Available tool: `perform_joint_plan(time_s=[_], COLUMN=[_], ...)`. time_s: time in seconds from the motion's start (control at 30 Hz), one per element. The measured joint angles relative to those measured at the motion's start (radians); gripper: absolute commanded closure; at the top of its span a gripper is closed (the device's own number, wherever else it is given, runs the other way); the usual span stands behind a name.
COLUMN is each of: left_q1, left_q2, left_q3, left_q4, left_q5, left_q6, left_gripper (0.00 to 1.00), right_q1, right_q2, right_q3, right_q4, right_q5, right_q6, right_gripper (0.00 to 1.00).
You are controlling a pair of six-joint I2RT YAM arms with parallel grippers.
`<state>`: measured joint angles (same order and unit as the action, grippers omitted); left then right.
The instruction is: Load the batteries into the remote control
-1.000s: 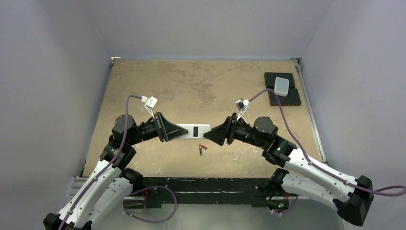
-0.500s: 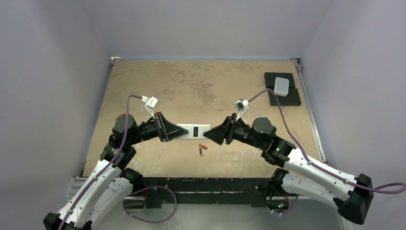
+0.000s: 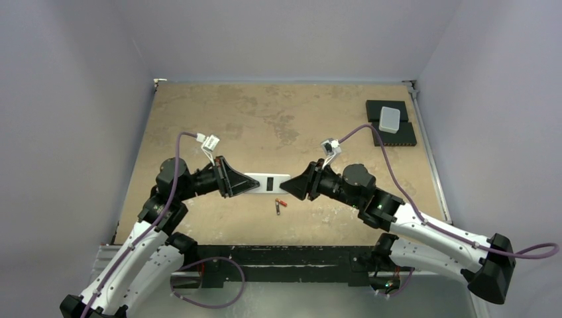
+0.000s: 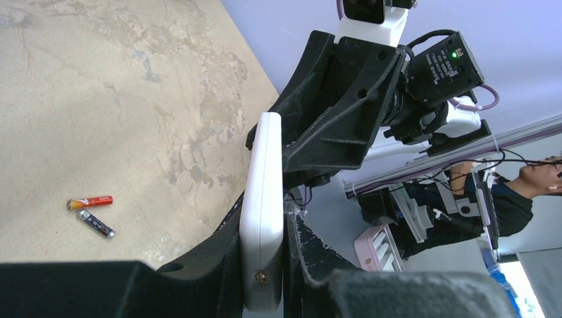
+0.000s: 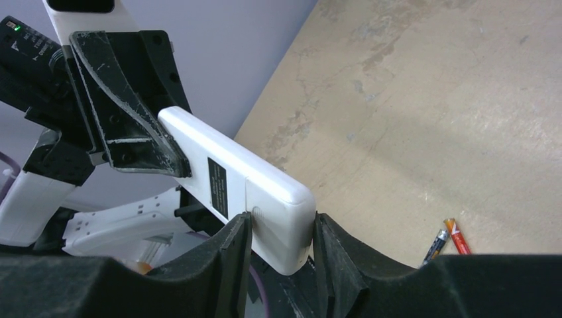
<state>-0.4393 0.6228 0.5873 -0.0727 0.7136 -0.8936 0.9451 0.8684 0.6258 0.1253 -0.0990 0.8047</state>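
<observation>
Left gripper (image 3: 250, 184) clamped on one end of the remote control (image 3: 268, 181); right gripper (image 3: 286, 187) straddling the other end.
Whether the right jaws pinch yet, I cannot tell; the remote hangs back-up between both tips, probably to steady it for opening its cover; batteries (image 3: 279, 205) lie loose on the table (image 3: 199, 119) beneath, nearer the right tip.

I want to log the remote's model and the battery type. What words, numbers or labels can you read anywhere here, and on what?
No text is legible in any view.
Black label on the back of the remote: print too small to read.
Two batteries: markings blurred, no brand or size readable.
</observation>
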Motion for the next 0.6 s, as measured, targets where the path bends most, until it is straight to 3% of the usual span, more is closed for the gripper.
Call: perform_joint_plan(time_s=[0.37,0.6], left_q1=[0.002,0.002], left_q2=[-0.006,-0.010], left_q3=[0.000,0.000], left_q4=[-0.006,0.006], left_q5=[0.005,0.023], left_q6=[0.023,0.018], left_gripper=[1.00,1.00], right_q1=[0.017,0.023], right_q2=[0.001,-0.036], right_q3=[0.000,0.000], right_q4=[-0.005,-0.028], right_q5=[0.030,0.032], right_q6=[0.003,0.003], right_gripper=[0.80,0.83])
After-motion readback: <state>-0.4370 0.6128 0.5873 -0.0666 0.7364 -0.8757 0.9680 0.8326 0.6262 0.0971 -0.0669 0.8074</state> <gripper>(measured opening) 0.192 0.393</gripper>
